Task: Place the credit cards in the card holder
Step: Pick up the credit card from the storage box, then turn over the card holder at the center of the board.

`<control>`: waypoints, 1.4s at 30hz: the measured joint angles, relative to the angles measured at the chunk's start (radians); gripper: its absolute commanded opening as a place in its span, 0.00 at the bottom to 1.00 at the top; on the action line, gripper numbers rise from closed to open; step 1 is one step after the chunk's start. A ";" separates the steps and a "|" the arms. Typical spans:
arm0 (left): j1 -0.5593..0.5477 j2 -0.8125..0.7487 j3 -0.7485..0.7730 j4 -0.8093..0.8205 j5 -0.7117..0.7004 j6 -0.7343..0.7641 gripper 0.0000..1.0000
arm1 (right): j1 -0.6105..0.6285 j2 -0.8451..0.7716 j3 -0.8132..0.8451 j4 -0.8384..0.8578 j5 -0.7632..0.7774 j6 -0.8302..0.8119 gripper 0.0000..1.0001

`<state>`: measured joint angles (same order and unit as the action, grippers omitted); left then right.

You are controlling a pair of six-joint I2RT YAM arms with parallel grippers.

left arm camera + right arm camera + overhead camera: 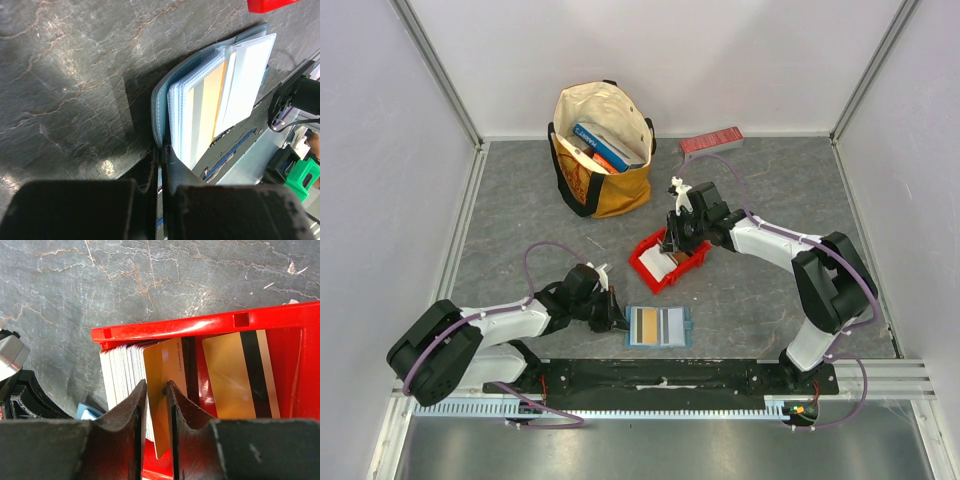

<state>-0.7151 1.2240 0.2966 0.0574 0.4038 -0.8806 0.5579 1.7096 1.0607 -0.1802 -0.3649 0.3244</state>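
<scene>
The right gripper (674, 240) (156, 399) reaches down into the red bin (640, 264) (200, 328), which sits mid-table, right of centre. Its fingers (134, 410) are drawn almost together and are closing on a tan card (164, 371) that stands on edge between them. Just left of that card in the wrist view, a stack of white cards (119, 371) stands on edge against the bin wall. To the right, a gold card (227, 375) with a black stripe lies flat on the bin floor.

The left gripper (618, 314) (161, 165) lies low on the grey table (520, 200), at the left edge of the card holder (675, 327) (161, 107). Its jaws are nearly closed, with only a thin slit between them. The holder's teal cover edge runs into that slit, so it looks clamped there.

The card holder lies open on the near part of the table, just in front of the red bin and between the two arm bases. Its clear sleeves face up, and an orange-tan card (648, 325) (216, 92) already sits in one of them.

At the far side stands a cream and yellow tote bag (610, 195) with books inside. To its right, a long red box (712, 142) lies by the back wall.
</scene>
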 measured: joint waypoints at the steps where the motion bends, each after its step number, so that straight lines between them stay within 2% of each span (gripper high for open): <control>1: 0.000 0.000 0.000 0.000 0.000 0.000 0.02 | -0.001 0.000 0.000 0.000 0.004 0.000 0.24; 4: 0.000 0.000 0.000 0.000 0.000 0.000 0.02 | -0.004 0.000 0.000 0.000 0.023 -0.003 0.17; 9: 0.000 0.000 0.000 0.000 0.000 0.000 0.02 | -0.008 -0.013 0.000 -0.004 0.090 -0.011 0.00; 20: 0.000 0.000 0.000 0.001 0.000 0.000 0.02 | 0.005 -0.108 0.000 -0.060 0.264 -0.041 0.00; 23: 0.000 0.000 0.000 0.001 0.000 0.000 0.02 | 0.055 -0.180 0.000 -0.084 0.415 -0.041 0.00; 26: 0.000 0.002 0.000 0.002 0.002 0.000 0.02 | 0.166 -0.243 0.004 -0.111 0.613 -0.024 0.00; 31: 0.000 0.008 0.004 0.002 0.003 0.000 0.02 | 0.340 -0.300 0.011 -0.221 0.919 0.107 0.00; 35: 0.000 0.008 0.004 0.002 0.006 0.000 0.02 | 0.422 -0.337 0.009 -0.367 1.106 0.264 0.00; 38: 0.000 0.008 0.005 0.001 0.006 0.000 0.02 | 0.476 -0.402 -0.020 -0.472 1.180 0.403 0.00; 42: 0.000 0.006 0.005 -0.002 0.006 0.000 0.02 | 0.519 -0.513 -0.117 -0.558 1.192 0.558 0.00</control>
<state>-0.7151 1.2297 0.3012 0.0559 0.4095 -0.8803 1.0767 1.1965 0.9440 -0.7380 0.8268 0.8822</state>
